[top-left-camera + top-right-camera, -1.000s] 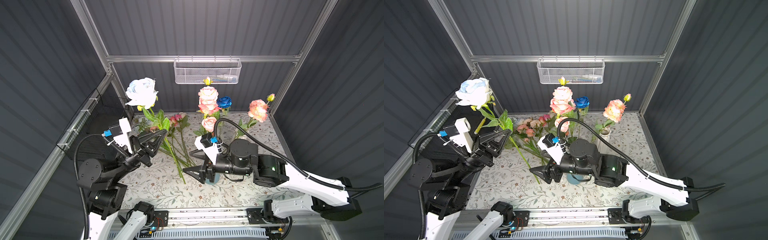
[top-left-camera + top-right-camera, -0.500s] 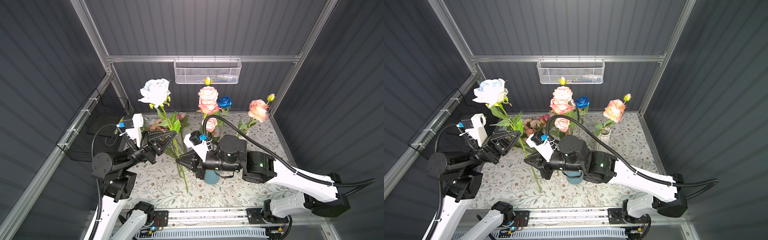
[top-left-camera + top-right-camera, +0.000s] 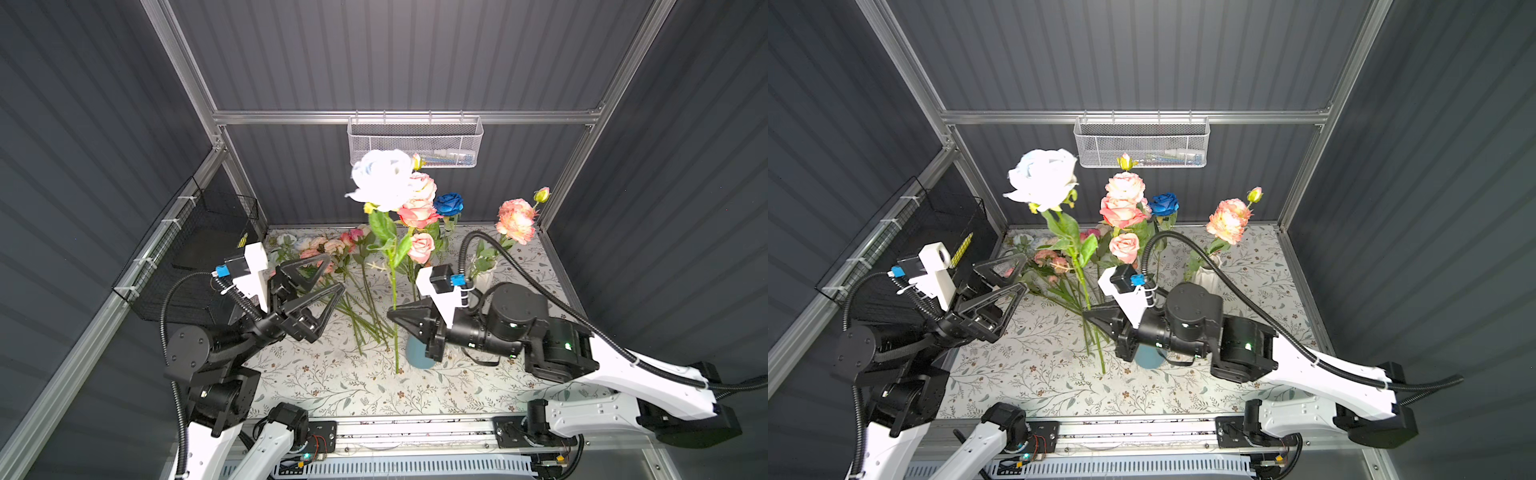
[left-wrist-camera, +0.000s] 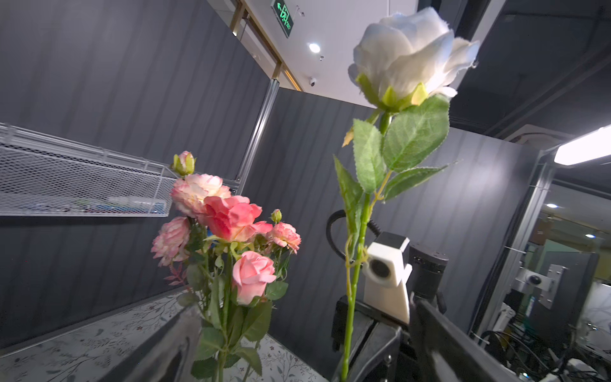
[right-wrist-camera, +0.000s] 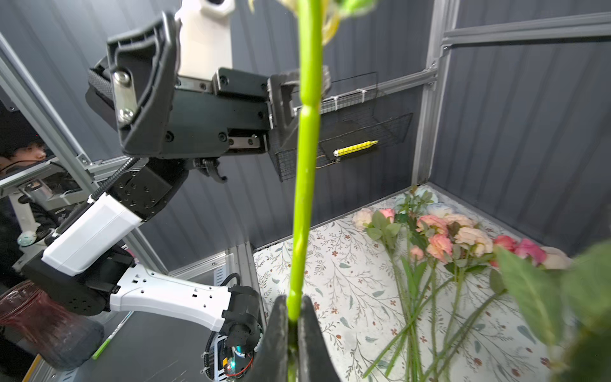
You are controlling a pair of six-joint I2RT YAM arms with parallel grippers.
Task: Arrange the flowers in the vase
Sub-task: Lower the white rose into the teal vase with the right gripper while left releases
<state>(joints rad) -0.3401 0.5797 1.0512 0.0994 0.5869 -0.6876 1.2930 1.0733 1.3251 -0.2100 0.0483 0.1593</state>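
Starting on the left: can see the left gripper (image 3: 334, 272) hovering up off the desk (image 3: 332, 386) with jaws spread wide, gripping nothing, forearm angled up and in toward the middle. Just past it, spotting a loose pile of flowers (image 3: 328, 249) lying flat on the desk, blooms toward the back wall. Then onto the white rose (image 3: 382, 178), standing upright in mid-air right of the pile, stem end dangling near the blue vase (image 3: 417, 357) and not in it yet. Pinched on the lower stem by the right gripper (image 5: 292, 314), clamped tight, arm stretched in low and level from the right. Guessing here, but looks light and top-heavy, with a springy stem and soft fabric petals, so best grabbed on bare stem below the leaves, never the bloom. Probably needs a lift to get the stem end over the rim. Further right, noticing a white vase (image 3: 484, 278) with one peach bloom (image 3: 515, 220) in it, well apart from the action.
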